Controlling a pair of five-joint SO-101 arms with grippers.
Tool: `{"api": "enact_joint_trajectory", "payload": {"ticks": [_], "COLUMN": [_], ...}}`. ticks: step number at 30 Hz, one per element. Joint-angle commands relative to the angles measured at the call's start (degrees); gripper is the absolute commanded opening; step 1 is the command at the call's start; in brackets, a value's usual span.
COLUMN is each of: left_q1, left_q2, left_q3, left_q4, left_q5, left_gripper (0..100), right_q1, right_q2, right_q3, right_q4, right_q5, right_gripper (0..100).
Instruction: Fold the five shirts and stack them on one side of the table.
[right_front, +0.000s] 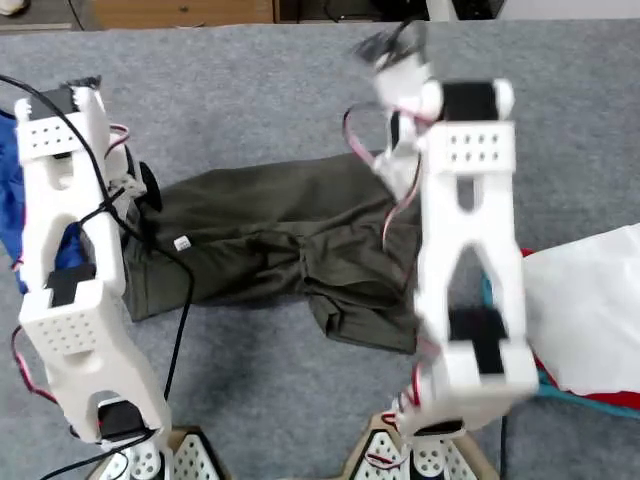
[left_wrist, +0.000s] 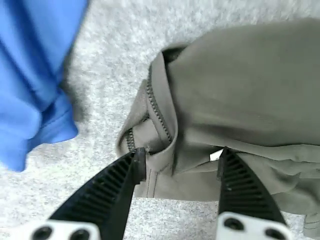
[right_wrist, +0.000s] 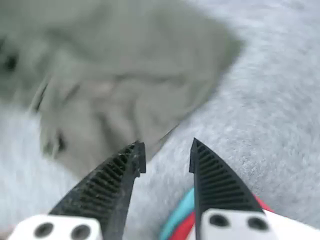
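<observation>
An olive-green shirt (right_front: 280, 245) lies crumpled across the middle of the grey table; its zipped edge (left_wrist: 160, 115) is in the left wrist view. My left gripper (left_wrist: 180, 160) is open and straddles that left edge of the shirt, low over it (right_front: 140, 188). My right gripper (right_wrist: 167, 150) is open with nothing between its fingers, raised above the shirt's right side (right_wrist: 115, 85). In the high view it appears blurred (right_front: 388, 48) toward the far side of the table.
A blue shirt (right_front: 10, 200) (left_wrist: 35, 75) lies at the left table edge beside my left arm. A white shirt (right_front: 590, 310) on top of red and teal ones (right_front: 570, 395) (right_wrist: 175, 220) sits at the right. Both arm bases stand at the near edge.
</observation>
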Motion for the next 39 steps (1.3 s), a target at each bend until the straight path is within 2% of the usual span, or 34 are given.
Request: {"api": "enact_joint_trajectory", "payload": {"ticks": [1, 3, 5, 9, 14, 17, 22, 29, 31, 35, 39], "left_q1": [-0.53, -0.35, 0.09, 0.35, -1.14, -5.10, -12.40, -17.76, -17.93, -19.08, -21.36], "left_q2": [-11.74, -18.95, -26.59, -43.21, -64.84, -77.58, -90.59, -91.47, -91.65, -92.00, -92.00], "left_q3": [-1.05, 2.99, 9.49, 24.97, 43.08, 51.78, 61.98, 67.08, 67.34, 67.43, 66.99], "left_q4": [0.79, 0.79, 0.79, 0.70, 0.70, 0.70, 0.62, -3.16, -3.16, -3.08, -3.08], "left_q5": [-3.16, -4.22, -4.57, -5.98, -5.89, -6.24, -14.07, -19.43, -20.92, -24.53, -27.16], "left_gripper": [24, 24, 24, 24, 24, 24, 24, 24, 24, 24, 24], "right_q1": [-4.00, -5.58, -6.99, -7.25, -7.52, -6.99, -6.46, 1.98, 3.12, 3.47, 3.47], "right_q2": [-18.42, -25.80, -32.57, -43.12, -51.38, -52.62, -45.85, -22.73, -15.96, -7.25, -6.37], "right_q3": [23.16, 34.86, 44.26, 55.34, 66.33, 71.52, 74.33, 67.56, 63.69, 54.37, 48.75], "right_q4": [0.88, 0.62, -0.88, -6.51, -23.12, -32.70, -41.32, -50.37, -50.02, -42.37, -35.78], "right_q5": [15.91, 23.38, 27.16, 27.60, 27.25, 23.21, 19.43, 18.46, 16.53, 13.19, 11.96], "right_gripper": [16.8, 16.8, 16.8, 16.8, 16.8, 16.8, 16.7, 16.6, 14.3, 0.0, 1.0]}}
